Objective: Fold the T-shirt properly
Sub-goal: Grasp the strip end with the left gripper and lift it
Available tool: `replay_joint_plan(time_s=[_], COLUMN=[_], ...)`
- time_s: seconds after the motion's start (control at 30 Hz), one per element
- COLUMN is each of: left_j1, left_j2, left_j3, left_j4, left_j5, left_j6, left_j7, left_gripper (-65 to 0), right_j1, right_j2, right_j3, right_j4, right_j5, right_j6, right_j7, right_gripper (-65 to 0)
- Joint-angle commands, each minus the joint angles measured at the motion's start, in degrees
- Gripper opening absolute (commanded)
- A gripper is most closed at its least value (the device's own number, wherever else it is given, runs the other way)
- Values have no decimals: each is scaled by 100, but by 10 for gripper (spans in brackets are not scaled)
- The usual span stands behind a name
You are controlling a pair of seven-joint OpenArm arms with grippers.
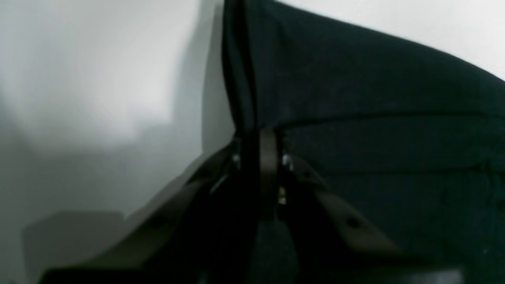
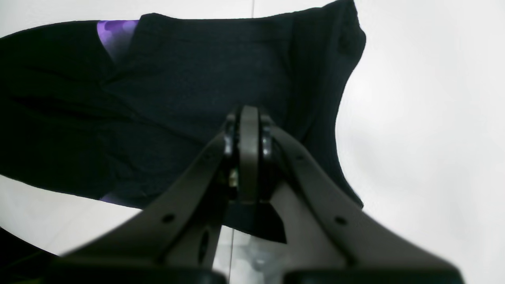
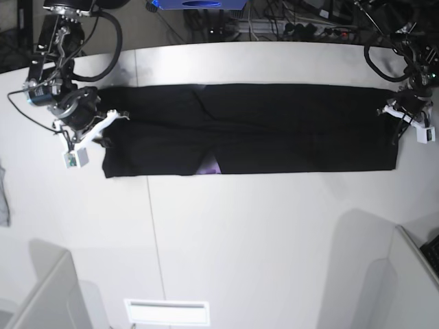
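The black T-shirt (image 3: pixel 250 130) is lying stretched into a long horizontal band across the white worktop (image 3: pixel 240 240), already doubled lengthwise, with a sliver of purple print (image 3: pixel 209 166) peeking out at its near edge. Only the left arm is holding a short end, and the cloth is looking flat: the band is lying on the worktop before the next fold.

The right gripper (image 2: pixel 248 118) is sitting at the end on the base view's left. In its wrist view the fingers (image 2: pixel 249 157) are pressed together with no gap, and black fabric is lying flat well below their tips, so they are holding nothing. A purple patch is showing at the far corner there too.

The left gripper (image 1: pixel 262 138) is at the opposite end. Its wrist picture is dim and blurred, but the fingers (image 1: pixel 268 173) are appearing closed, with a dark fold of cloth running up from between them, so it seems to be pinching that end.

Judging by this, the next move is likely carrying one end over toward the other, and uneven tension could skew the fold.
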State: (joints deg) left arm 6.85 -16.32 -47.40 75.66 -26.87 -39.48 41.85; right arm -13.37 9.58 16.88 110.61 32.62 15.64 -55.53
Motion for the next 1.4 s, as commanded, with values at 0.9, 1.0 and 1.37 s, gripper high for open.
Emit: replay_joint_plan(time_s=[0.9,1.0,1.37], left_j1=[717,735,735], left_j2=[985,1100,1381], left_j3=[1544,1808,2520], left_j4=[3023,3129,3138], left_j5=[1962,2085,2305], left_j6=[-52,-52,-52], left_j7=[-119,-119,-119], left_gripper=[-650,-650,-650], right_j1=[66,66,84], right_j2=[66,66,66], right_j3=[30,30,30], right_j4=[82,82,82], right_j5=[92,92,74], right_j6=[23,23,23], right_j7=[133,133,133], right_gripper=[-650,-650,-650])
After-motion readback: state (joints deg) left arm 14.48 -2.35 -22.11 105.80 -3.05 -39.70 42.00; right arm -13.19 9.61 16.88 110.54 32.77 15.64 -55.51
